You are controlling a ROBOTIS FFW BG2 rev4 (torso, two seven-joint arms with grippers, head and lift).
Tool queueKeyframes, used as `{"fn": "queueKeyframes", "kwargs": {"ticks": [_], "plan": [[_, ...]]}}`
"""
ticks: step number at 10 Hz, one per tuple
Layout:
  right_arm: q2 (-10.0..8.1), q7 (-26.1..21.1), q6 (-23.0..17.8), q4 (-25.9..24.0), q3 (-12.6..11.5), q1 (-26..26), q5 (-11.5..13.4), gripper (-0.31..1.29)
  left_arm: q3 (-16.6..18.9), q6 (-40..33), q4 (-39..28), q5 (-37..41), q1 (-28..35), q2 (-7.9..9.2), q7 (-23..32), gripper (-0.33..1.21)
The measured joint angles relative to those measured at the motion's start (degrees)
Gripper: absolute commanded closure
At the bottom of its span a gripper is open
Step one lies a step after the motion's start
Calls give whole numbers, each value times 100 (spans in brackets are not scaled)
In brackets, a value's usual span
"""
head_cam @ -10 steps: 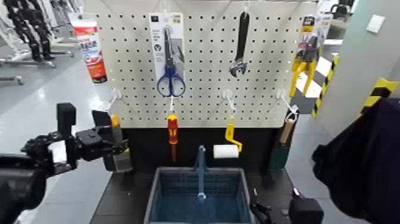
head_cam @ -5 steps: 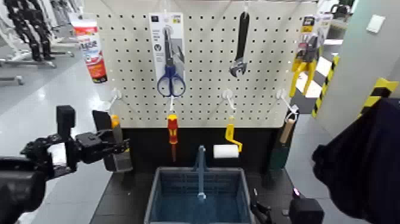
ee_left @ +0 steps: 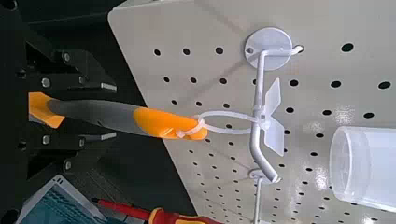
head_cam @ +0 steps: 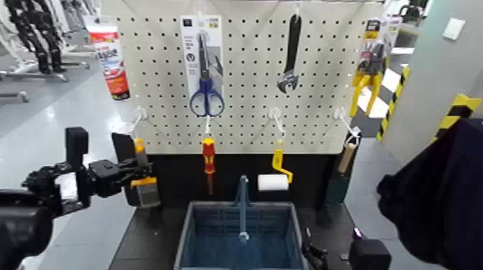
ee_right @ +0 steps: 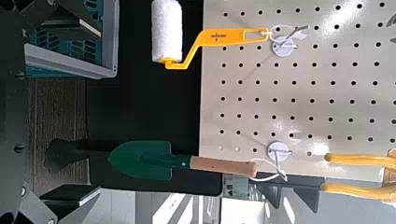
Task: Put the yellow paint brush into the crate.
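Note:
The yellow paint brush [head_cam: 143, 176] hangs by a white loop from a hook on the pegboard's lower left. Its orange handle tip, yellow ferrule and grey bristles show. My left gripper [head_cam: 134, 177] is closing on the brush's grey shaft from the left. In the left wrist view the shaft [ee_left: 103, 114] lies between the black fingers [ee_left: 70, 79] and the loop is on the hook [ee_left: 266, 58]. The blue-grey crate [head_cam: 188, 224] stands below the board's middle, to the right of the brush. My right gripper [head_cam: 314, 255] is parked low beside the crate's right side, open and empty.
On the pegboard hang scissors [head_cam: 206, 93], a wrench [head_cam: 291, 57], a red-yellow screwdriver [head_cam: 208, 159], a yellow mini roller [head_cam: 275, 176], a green trowel [head_cam: 343, 169] and yellow pliers [head_cam: 366, 79]. A dark shape [head_cam: 438, 194] fills the right edge.
My left gripper has shifted slightly left and down on the brush. The yellow ferrule now shows more clearly below the fingers. The right arm has not moved.

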Motion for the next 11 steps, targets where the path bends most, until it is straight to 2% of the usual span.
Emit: {"fn": "queueKeyframes", "kwargs": {"ticks": [2,6,8,11], "plan": [[-5,0,-12,24,0,0,-9,14,18,50,-104,-20,43,0,71,109],[-12,0,-37,41,2,-7,-21,14,29,166,-358,19,173,-2,304,118],[-14,0,-47,49,9,-9,-28,14,34,201,-494,74,261,-19,468,119],[-14,0,-48,61,9,-9,-36,14,224,240,-901,159,537,-70,696,119]]}}
